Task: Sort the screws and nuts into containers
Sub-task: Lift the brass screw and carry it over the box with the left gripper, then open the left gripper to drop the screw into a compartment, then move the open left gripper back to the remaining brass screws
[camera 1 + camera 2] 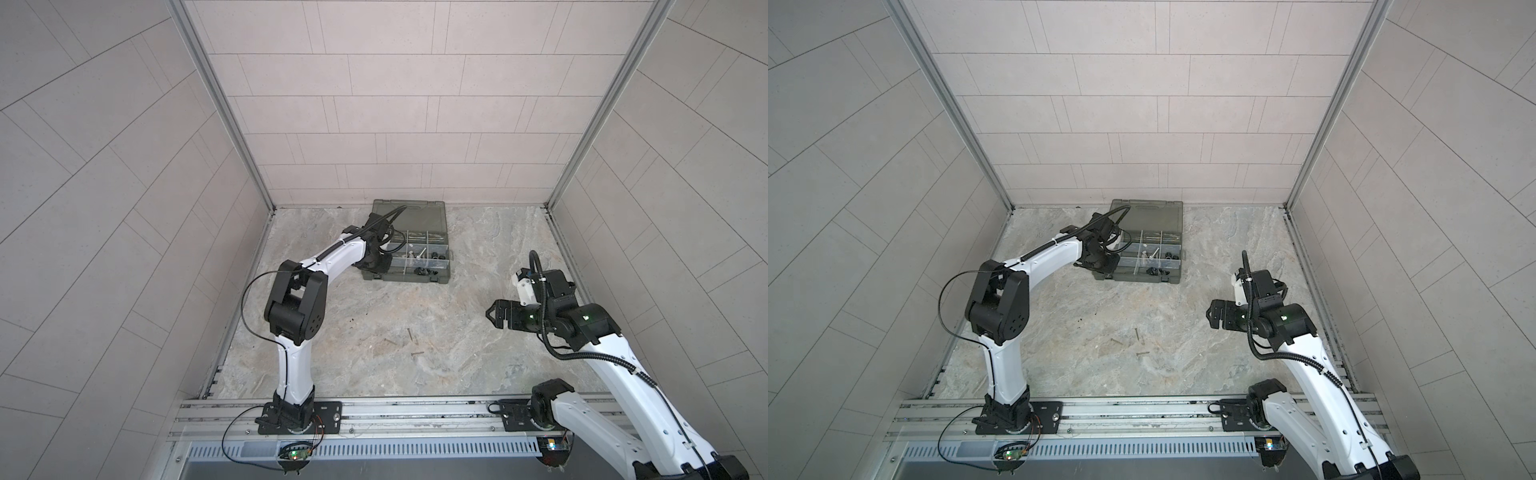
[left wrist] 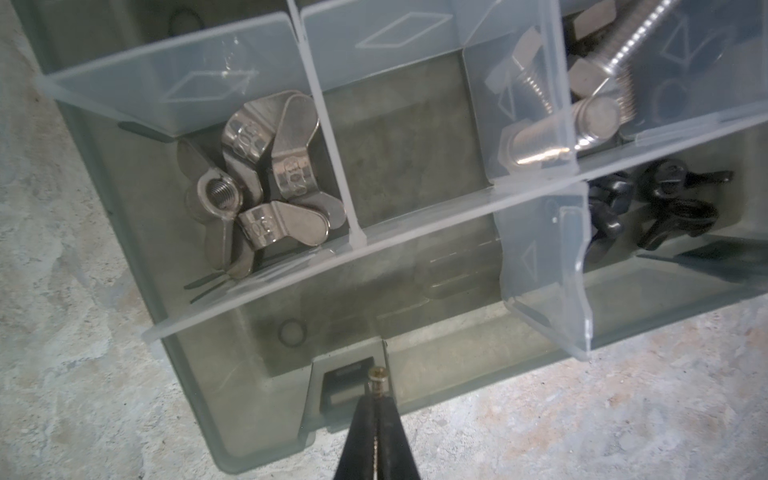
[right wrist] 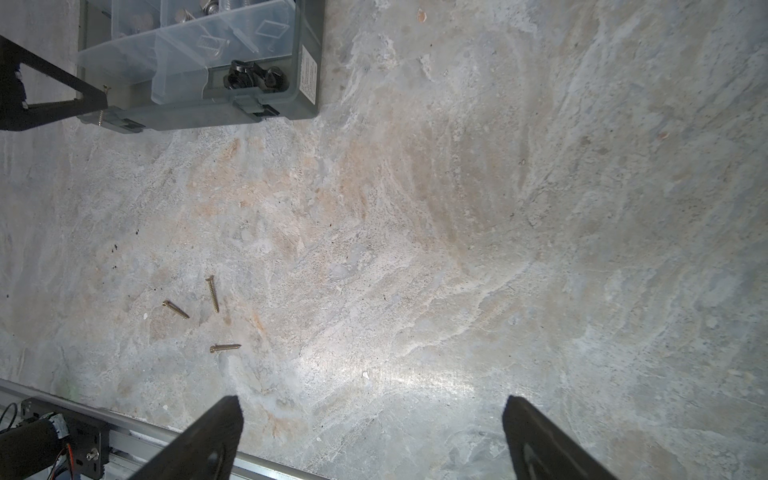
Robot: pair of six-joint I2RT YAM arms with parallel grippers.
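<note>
We judge the table (image 3: pixel 457 208) the first hazard: it is hard and mottled, so anything dropped can skid and hide. The case (image 1: pixel 415 278) lies open at 12 o'clock in both top views. Its thin dividers (image 2: pixel 328 124) look loosely seated, and a knock from an arm could shift them and mix the parts. The right gripper (image 3: pixel 372 405), fingers wide and empty, hovers at 4 o'clock of the case, well apart, so we expect little trouble there. The left gripper (image 2: pixel 377 395) is pinched on one small brass screw (image 2: pixel 379 380) by its very tips, just under the head, at the case's 7 o'clock edge. That hold looks slight; the screw could swivel or slip. It hangs by a latch (image 2: pixel 341 376) on the front rim, not above a compartment, so letting go here would likely lose it to the rim or table. Three more screws (image 3: pixel 212 293) lie on the table at 6 o'clock of the case.

A white sticker (image 3: pixel 309 75) on the case wall has print too small to read. The silver wing nuts (image 2: pixel 257 183) carry stamped marks, perhaps digits; we cannot read them surely.
</note>
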